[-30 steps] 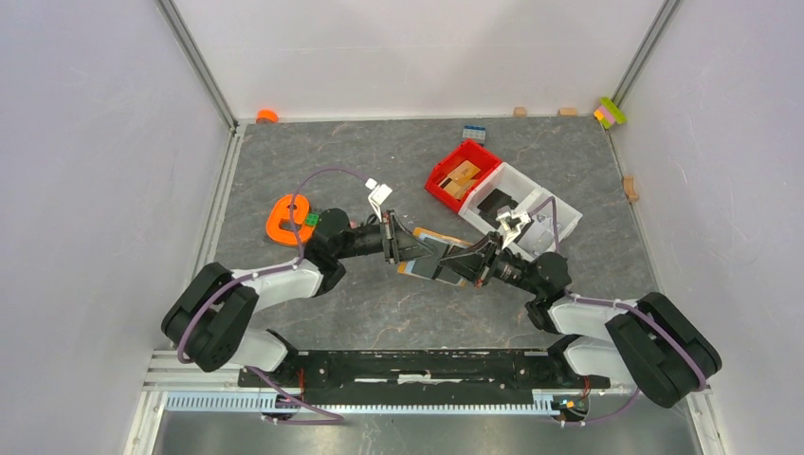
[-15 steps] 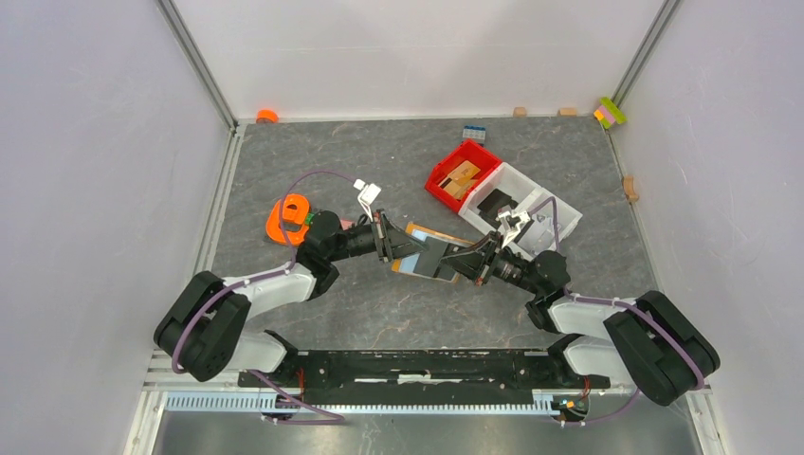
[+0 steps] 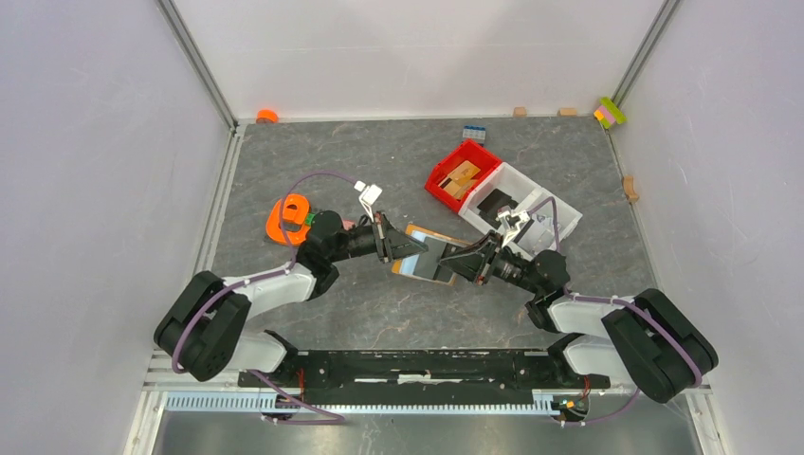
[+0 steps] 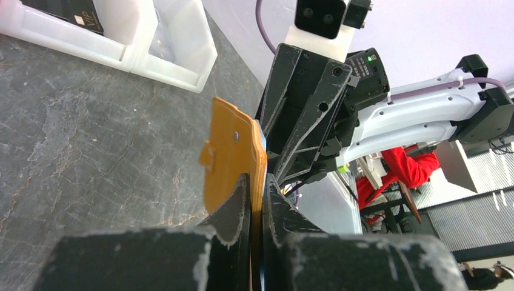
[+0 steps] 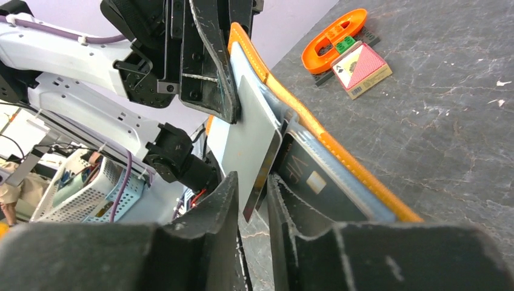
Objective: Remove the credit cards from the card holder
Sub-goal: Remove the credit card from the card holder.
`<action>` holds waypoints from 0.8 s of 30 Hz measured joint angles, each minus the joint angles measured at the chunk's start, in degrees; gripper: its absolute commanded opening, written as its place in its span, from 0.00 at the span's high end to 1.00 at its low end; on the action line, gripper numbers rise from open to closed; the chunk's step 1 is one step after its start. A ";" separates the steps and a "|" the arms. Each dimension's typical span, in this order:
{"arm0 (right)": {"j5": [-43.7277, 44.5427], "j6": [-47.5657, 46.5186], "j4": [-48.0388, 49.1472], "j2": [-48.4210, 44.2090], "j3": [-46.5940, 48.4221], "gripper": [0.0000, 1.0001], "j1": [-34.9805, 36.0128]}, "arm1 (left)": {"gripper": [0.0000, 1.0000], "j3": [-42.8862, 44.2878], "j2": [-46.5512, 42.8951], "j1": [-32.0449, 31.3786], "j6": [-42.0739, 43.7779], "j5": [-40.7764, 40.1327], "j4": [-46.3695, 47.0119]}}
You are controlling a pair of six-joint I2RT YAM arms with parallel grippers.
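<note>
Right gripper [image 5: 253, 191] narrow, parted around the edge of pale grey card [image 5: 248, 133]. Left gripper [image 4: 257, 182] clamped on card holder [image 4: 233, 151], held upright between the arms. Risk: holder twists from left's thin hold if the card drags. Count: one holder, two cards in it, the second a dark card [image 5: 306, 176]; one more in white tray [image 4: 176, 48].

Orange card holder [image 4: 233, 157], grey card [image 5: 251, 142] half-out

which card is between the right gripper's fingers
The pale grey card, sticking partly out of the card holder. The dark card beside it sits in its slot, ungripped.
</note>
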 measured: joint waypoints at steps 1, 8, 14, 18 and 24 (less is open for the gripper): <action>-0.02 -0.15 0.13 0.02 0.00 0.75 -0.07 | 0.98 0.00 -0.22 0.00 0.02 -0.20 -0.55; -0.07 0.15 1.29 0.20 0.00 0.95 -0.28 | 0.98 0.00 -0.74 0.00 -0.28 -0.57 -0.28; -0.42 1.81 3.28 2.05 0.00 1.00 -0.33 | 0.98 0.00 0.31 0.35 -1.33 0.09 1.79; 0.15 1.60 2.95 1.66 -0.09 1.00 -0.50 | 0.98 -0.50 0.15 1.40 -1.70 0.00 2.29; 1.42 0.26 0.04 -0.20 -0.48 1.00 -1.03 | 0.98 -2.29 -1.46 2.97 -2.32 -1.05 2.51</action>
